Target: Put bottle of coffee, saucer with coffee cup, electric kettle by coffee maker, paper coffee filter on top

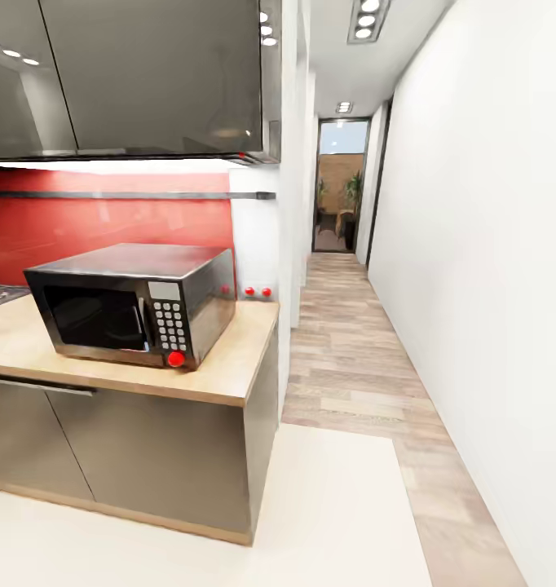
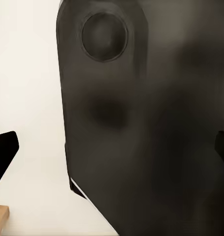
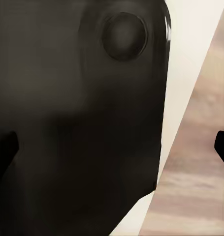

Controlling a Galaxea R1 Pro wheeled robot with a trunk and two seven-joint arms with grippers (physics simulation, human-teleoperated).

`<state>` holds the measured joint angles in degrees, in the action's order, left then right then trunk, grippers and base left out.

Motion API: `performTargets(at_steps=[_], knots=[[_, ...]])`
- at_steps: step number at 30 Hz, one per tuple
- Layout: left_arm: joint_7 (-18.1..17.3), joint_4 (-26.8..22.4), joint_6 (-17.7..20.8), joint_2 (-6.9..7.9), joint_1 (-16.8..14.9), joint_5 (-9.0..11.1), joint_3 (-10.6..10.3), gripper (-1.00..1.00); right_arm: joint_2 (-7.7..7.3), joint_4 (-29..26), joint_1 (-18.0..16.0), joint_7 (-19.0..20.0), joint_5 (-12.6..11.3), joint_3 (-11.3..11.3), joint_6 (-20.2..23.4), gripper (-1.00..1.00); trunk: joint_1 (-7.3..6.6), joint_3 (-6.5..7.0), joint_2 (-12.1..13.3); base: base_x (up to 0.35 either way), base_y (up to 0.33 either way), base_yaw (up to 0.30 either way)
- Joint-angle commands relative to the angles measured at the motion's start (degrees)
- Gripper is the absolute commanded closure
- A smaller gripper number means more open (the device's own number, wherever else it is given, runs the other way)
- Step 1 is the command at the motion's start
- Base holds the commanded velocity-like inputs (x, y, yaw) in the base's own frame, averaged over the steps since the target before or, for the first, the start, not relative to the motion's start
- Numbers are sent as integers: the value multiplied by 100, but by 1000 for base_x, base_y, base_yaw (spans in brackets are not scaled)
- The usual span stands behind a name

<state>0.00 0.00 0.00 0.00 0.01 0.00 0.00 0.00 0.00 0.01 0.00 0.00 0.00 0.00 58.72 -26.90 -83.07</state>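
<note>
Countertop (image 1: 237,371) runs leftward under a microwave (image 1: 135,303).

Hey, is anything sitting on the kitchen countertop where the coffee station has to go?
Yes: a microwave stands on the kitchen countertop, taking most of the visible end. Bare worktop remains only around it.

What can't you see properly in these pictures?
- The countertop: head view, cut off by the picture's left edge beyond the microwave, so what stands further along is hidden.
- The far end of the hallway: head view, too small to make out.
- Left wrist view: a blurred dark robot part blocks most of it.
- Right wrist view: a similar dark part blocks the floor.
</note>
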Motion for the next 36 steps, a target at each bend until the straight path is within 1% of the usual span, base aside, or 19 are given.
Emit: performTargets(at_steps=[1, 6, 7, 11, 14, 21, 36], knots=[[-9, -33, -33, -33, -12, 9, 9, -100, 33, -33, -10, -22, 9, -26, 33, -100, 0, -3, -1, 0, 0, 0], [-9, -55, -53, -21, 5, -6, 6, -100, 194, -195, -10, -18, 16, 2, -25, -100, 0, -3, -1, 0, 0, 0], [-9, -56, -54, -19, 6, -7, 8, -100, 201, -227, -10, -18, 17, 4, -47, -100, 0, -3, -1, 0, 0, 0], [-9, -61, -65, -18, 8, 6, 9, -100, 184, -356, -10, -18, 10, -11, -60, -100, 0, -3, -1, 0, 0, 3], [-9, -61, -67, -23, 8, 8, -6, -100, 178, -453, -10, -18, 9, -16, -61, -100, 0, -11, -1, 0, 0, 133], [-9, -62, -63, -29, 8, 9, -18, -100, 170, -607, -10, -18, 17, -10, -62, -100, 0, -42, -1, 0, 0, 223], [-14, -60, -53, -23, 8, 12, 9, -100, 167, -624, -10, -18, 18, -7, -53, -100, 0, -117, -1, 0, 0, 234]])
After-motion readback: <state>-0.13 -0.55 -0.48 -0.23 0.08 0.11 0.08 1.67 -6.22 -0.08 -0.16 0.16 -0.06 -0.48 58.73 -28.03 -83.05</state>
